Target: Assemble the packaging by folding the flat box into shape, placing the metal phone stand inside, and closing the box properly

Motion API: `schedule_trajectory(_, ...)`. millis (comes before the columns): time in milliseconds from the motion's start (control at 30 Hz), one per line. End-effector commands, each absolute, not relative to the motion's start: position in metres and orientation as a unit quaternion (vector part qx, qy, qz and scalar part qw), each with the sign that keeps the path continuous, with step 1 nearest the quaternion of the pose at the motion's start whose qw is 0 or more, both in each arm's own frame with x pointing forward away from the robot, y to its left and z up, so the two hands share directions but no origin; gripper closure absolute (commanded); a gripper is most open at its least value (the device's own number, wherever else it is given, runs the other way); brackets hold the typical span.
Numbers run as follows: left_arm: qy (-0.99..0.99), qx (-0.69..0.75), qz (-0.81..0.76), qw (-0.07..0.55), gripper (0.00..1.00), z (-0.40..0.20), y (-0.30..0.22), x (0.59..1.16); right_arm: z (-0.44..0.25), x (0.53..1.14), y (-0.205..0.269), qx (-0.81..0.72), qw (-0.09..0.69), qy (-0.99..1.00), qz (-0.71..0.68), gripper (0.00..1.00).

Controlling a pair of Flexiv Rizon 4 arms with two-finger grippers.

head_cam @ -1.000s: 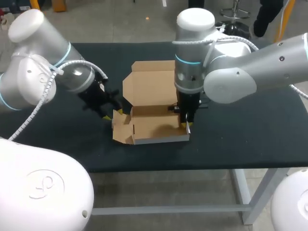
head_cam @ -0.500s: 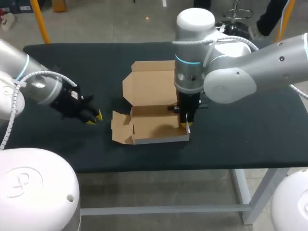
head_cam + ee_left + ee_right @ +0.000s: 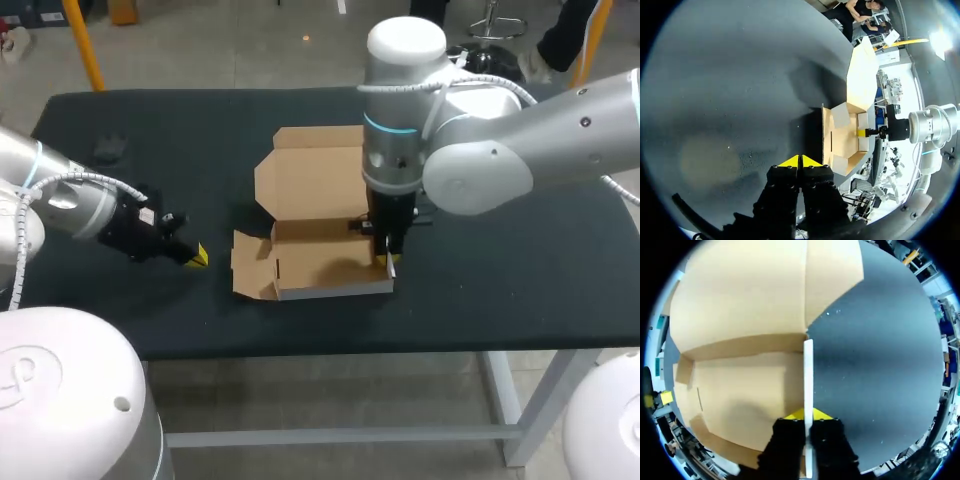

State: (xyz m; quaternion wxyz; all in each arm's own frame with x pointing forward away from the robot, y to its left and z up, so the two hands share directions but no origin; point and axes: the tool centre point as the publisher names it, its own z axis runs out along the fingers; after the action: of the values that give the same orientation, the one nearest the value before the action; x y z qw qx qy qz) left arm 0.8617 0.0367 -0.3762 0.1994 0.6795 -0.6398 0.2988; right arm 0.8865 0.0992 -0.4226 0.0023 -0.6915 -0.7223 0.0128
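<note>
Left gripper [image 3: 199, 256]: yellow tips pressed together, holding nothing, left of the box and apart from it.
Cardboard box [image 3: 320, 262]: mid-table [image 3: 500, 270], tray folded up, lid [image 3: 310, 180] open on the far side.
Right gripper [image 3: 388, 260]: pinching the box's right side wall [image 3: 808, 365].
Small dark object [image 3: 106, 149]: far left, well apart.

A black-topped table [image 3: 520, 270] (matte, evenly lit) stands on a pale grey metal frame [image 3: 350, 436].
</note>
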Motion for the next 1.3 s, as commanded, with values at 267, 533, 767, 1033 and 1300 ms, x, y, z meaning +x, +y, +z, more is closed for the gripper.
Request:
schedule_trajectory(267, -0.643, 0.664, 0.302, 0.235, 1.00, -0.400, 0.024, 0.874, -0.422, 0.887, 0.100, -0.691, 0.003, -0.723, 0.016, 1.00)
schedule_trajectory(533, -0.649, 0.649, 0.300, 0.259, 1.00, -0.412, 0.004, 0.880, -0.422, 0.887, 0.100, -0.691, 0.003, -0.723, 0.016, 1.00)
schedule_trajectory(767, -0.649, 0.632, 0.318, 0.279, 1.00, -0.411, -0.008, 0.881, -0.422, 0.887, 0.100, -0.691, 0.003, -0.723, 0.016, 1.00)
schedule_trajectory(1033, -0.645, 0.626, 0.333, 0.285, 1.00, -0.400, -0.020, 0.881, -0.422, 0.887, 0.100, -0.691, 0.003, -0.723, 0.016, 1.00)
schedule_trajectory(1300, -0.633, 0.625, 0.351, 0.293, 1.00, -0.387, -0.031, 0.881, -0.422, 0.887, 0.100, -0.691, 0.003, -0.723, 0.016, 1.00)
